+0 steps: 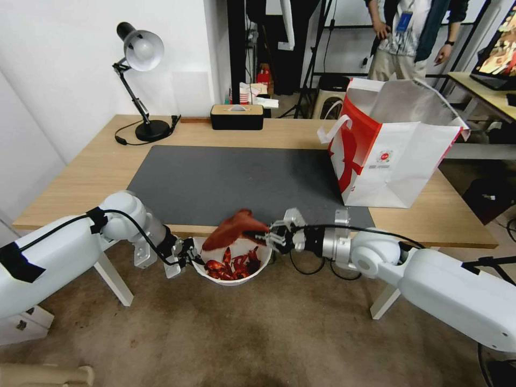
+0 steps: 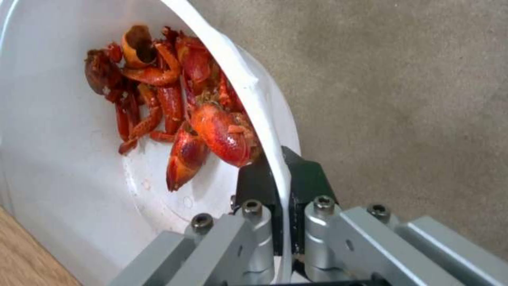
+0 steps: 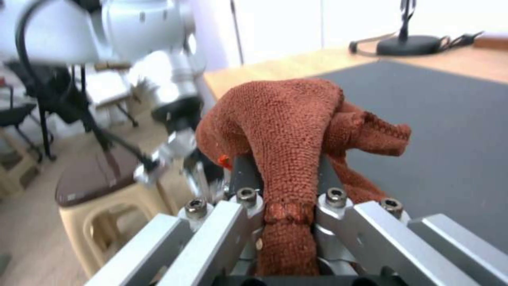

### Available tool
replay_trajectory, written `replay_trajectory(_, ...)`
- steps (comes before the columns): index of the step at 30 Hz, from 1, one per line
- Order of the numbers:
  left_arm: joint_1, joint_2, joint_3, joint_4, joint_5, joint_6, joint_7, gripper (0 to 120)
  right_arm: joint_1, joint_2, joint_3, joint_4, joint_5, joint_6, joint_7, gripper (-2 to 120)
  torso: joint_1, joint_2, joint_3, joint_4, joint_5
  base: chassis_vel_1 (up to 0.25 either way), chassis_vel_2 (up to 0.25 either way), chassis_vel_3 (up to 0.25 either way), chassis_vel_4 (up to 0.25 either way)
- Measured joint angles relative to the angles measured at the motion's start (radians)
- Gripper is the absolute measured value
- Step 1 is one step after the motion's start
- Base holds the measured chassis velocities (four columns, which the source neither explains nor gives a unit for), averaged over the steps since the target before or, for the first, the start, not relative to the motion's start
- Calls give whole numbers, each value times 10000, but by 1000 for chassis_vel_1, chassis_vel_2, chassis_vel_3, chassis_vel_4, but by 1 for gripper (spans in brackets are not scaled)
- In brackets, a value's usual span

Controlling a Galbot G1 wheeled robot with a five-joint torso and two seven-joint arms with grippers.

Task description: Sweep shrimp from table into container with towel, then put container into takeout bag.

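Holding the Bowl and the Cloth at the Table Edge

Holding the round white plastic container (image 1: 232, 275) by its rim, the left gripper (image 1: 189, 257) keeps it just below the near edge of the long light-wood table (image 1: 97, 172), in front of the large dark grey mat (image 1: 215, 183). In the left wrist view the two black pads are closed together on the thin white wall of the container (image 2: 63, 167), one pad inside and one outside. The bright red-orange shrimp (image 1: 232, 265) lie in a heap inside the container; from the wrist camera the shrimp (image 2: 174, 103) rest against the wall close to the pinched rim.

The right gripper (image 1: 267, 235) is just beside the container, at the table edge, and it is clamped on the small dark rust-red towel (image 1: 235, 228). In the right wrist view the towel (image 3: 285, 127) is squeezed between the two fingers and bunches up above them, with one fold hanging to the side. In the head view the towel hangs over the far rim of the container, above the shrimp.

The large white and red paper takeout bag (image 1: 398, 161) stands upright and open on the right part of the table, well apart from both grippers, partly on the mat. A black desk lamp (image 1: 141, 80) stands at the far left corner of the table.
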Motion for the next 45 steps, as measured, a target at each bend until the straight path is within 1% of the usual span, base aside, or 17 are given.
replay_trajectory(4, 126, 80, -116, -140, 3, 12, 0, 0, -67, 221, 459, 257, 797, 0, 659, 4, 1, -1, 0, -1, -1, 0, 0, 0, 0)
replay_trajectory(7, 163, 117, -147, -188, 3, 21, 0, 0, -68, 369, 609, 284, 884, 52, 998, 4, 0, -1, 0, -1, -1, 0, 0, 0, 0)
replay_trajectory(8, 221, 191, -201, -227, 3, 24, 0, 0, -41, 603, 775, 271, 833, 194, 1679, 4, 1, -2, 0, 0, 0, 0, 0, 0, 0)
replay_trajectory(9, 304, 272, -295, -291, 3, 23, 0, 0, 52, 924, 945, 187, 592, 280, 3275, 4, 1, -1, 0, 1, -3, 0, 0, 0, 0)
replay_trajectory(10, 304, 272, -295, -291, 3, 23, 0, 0, 52, 924, 945, 187, 592, 280, 3275, 4, 1, -1, 0, 1, -3, 0, 0, 0, 0)
replay_trajectory(11, 403, 361, -396, -341, 4, 13, 0, 0, 142, 1198, 1032, 89, 356, 176, 4939, 4, 1, -2, 0, 2, 0, 0, 0, 0, 0)
replay_trajectory(12, 497, 403, -494, -356, 3, -16, -1, 0, 184, 1359, 1038, -20, 121, -12, 6094, 4, 1, -2, 0, 3, 0, 0, 0, 0, 0)
replay_trajectory(13, 497, 403, -494, -356, 3, -16, -1, 0, 184, 1359, 1038, -20, 121, -12, 6094, 4, 1, -2, 0, 3, 0, 0, 0, 0, 0)
replay_trajectory(15, 656, 456, -675, -375, 4, -82, -2, 0, 238, 1524, 1035, -340, -169, -361, 7701, 4, 0, -2, 0, 1, 0, 0, 0, 0, 0)
replay_trajectory(16, 656, 456, -675, -375, 4, -82, -2, 0, 238, 1524, 1035, -340, -169, -361, 7701, 4, 0, -2, 0, 1, 0, 0, 0, 0, 0)
replay_trajectory(18, 831, 512, -857, -476, 7, -120, -2, 0, 287, 1624, 1031, -667, -197, -545, 8610, 4, 1, -2, 0, -1, -1, 0, 0, 0, 0)
replay_trajectory(27, 1177, 730, -1240, -719, 5, -198, -4, 0, 302, 1949, 819, -1359, -419, -676, 9273, 4, 1, -2, 1, 0, 0, 0, 0, 0, 0)
replay_trajectory(34, 1383, 850, -1395, -812, 1, -238, -7, 0, 569, 2163, 717, -1676, 119, -923, 10054, 28, -1, -2, -1, 3, 0, 0, 0, 0, 0)
replay_trajectory(36, 1398, 858, -1405, -852, 0, -239, -7, 0, 612, 2093, 700, -1648, 211, -1004, 10064, 39, -1, -2, -1, 0, -1, 0, 0, 0, 0)
replay_trajectory(41, 1402, 858, -1408, -866, -1, -236, -7, 0, 611, 2012, 625, -1488, 331, -1175, 10061, 53, -1, -1, -1, -1, 0, 0, 0, 0, 0)
replay_trajectory(44, 1393, 860, -1417, -864, -1, -236, -5, 0, 571, 1981, 517, -1423, 330, -1265, 10043, 67, -1, -2, -1, 1, 0, 0, 0, 0, 0)
replay_trajectory(45, 1393, 860, -1417, -864, -1, -236, -5, 0, 571, 1981, 517, -1423, 330, -1265, 10043, 67, -1, -2, -1, 1, 0, 0, 0, 0, 0)
